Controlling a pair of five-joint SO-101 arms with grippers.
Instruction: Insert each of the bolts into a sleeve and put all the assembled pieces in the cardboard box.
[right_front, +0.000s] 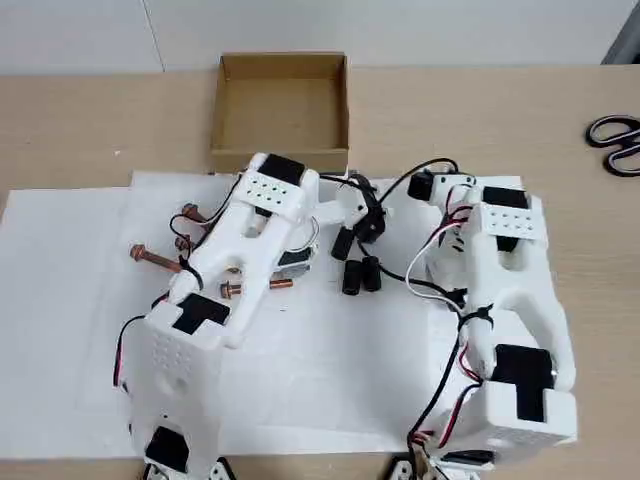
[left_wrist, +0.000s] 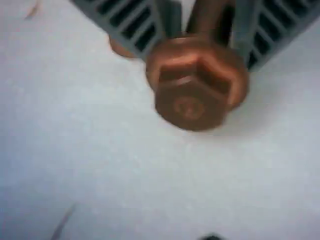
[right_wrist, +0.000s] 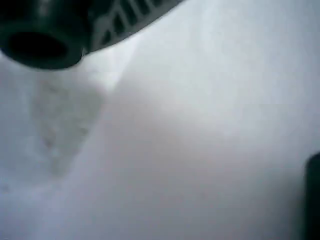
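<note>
My left gripper (left_wrist: 200, 17) is shut on a copper bolt (left_wrist: 197, 82), whose hex head faces the camera between the grey ribbed fingers (left_wrist: 130, 22). In the high view this gripper (right_front: 294, 258) hangs low over the white mat. My right gripper (right_front: 352, 228) is shut on a black sleeve (right_wrist: 40, 42), whose open end shows beside a ribbed finger (right_wrist: 125, 20). Another sleeve (right_front: 342, 243) lies just right of the left gripper. Two more black sleeves (right_front: 361, 275) lie on the mat below it. Loose copper bolts (right_front: 155, 257) lie left of the left arm. The cardboard box (right_front: 280, 148) stands at the back.
A white foam mat (right_front: 330, 370) covers the table's near part. Scissors (right_front: 615, 140) lie at the far right edge. Black and red cables (right_front: 430, 280) trail from the right arm across the mat. A short bolt (right_front: 282, 283) lies under the left arm.
</note>
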